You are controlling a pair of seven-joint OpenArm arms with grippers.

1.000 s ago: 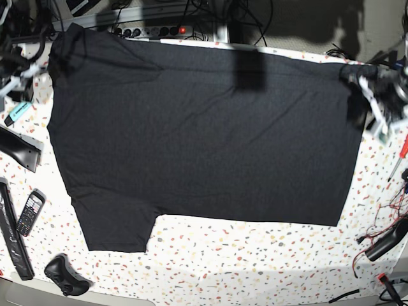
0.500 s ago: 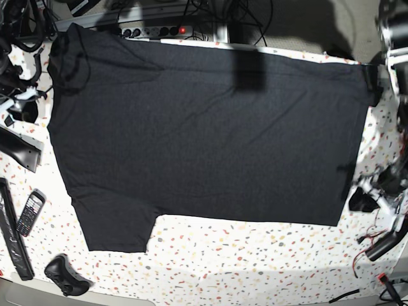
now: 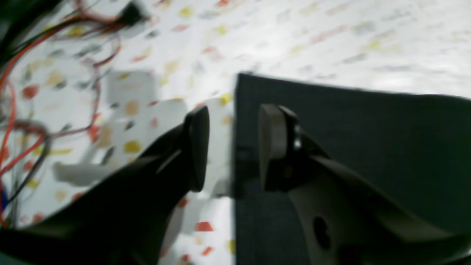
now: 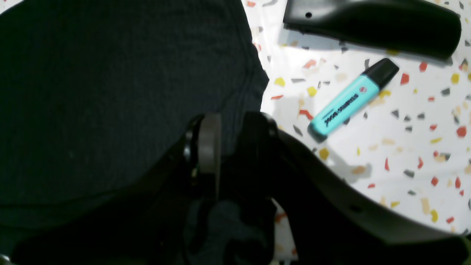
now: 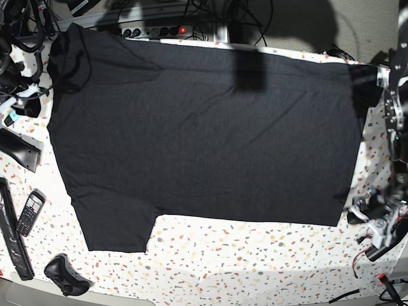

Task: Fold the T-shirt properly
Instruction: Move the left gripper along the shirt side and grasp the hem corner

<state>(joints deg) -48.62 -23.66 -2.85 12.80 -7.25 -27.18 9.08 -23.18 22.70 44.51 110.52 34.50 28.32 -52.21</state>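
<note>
The black T-shirt (image 5: pixel 204 134) lies spread flat across the speckled table, plain side up, one short sleeve toward the front left. My left gripper (image 5: pixel 364 213) is at its lower right corner. In the left wrist view this gripper (image 3: pixel 232 147) is open and straddles the shirt's (image 3: pixel 368 147) side edge, one finger over cloth, the other over bare table. At the shirt's left edge my right gripper (image 5: pixel 29 105) hovers. In the right wrist view its (image 4: pixel 233 143) fingers stand slightly apart above the shirt's (image 4: pixel 110 92) collar end, so it is open.
A teal highlighter (image 4: pixel 351 97) and a long black casing (image 4: pixel 371 25) lie left of the shirt. A phone (image 5: pixel 30 212), a black bar (image 5: pixel 13 236) and a black controller (image 5: pixel 64 274) sit front left. Red wires (image 3: pixel 22 121) trail by the left gripper. A power strip (image 5: pixel 159 30) runs along the back.
My left arm has swung from the shirt's far right corner down to its near right corner. The right arm has shifted slightly toward the front. The shirt has not moved.
</note>
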